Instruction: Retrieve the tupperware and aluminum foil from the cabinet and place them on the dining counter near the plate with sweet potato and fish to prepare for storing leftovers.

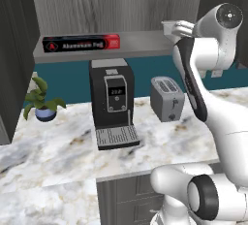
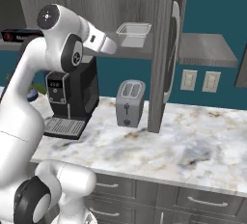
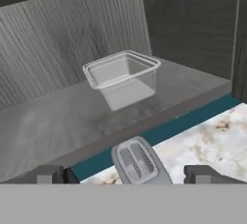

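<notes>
gripper [image 3: 125,175] wide open, empty | tupperware [image 3: 123,77] ahead of fingers, apart, on cabinet [image 3: 58,117] shelf | toaster [image 3: 139,162] below, between fingertips | aluminum foil [image 1: 81,43] far side of shelf

I'm seeing bare shelf board all around the tupperware [image 3: 123,77] in the cabinet [image 3: 58,49]; the cabinet's side wall is closing off one flank, and the toaster [image 3: 139,162] is standing below the shelf edge.
</notes>
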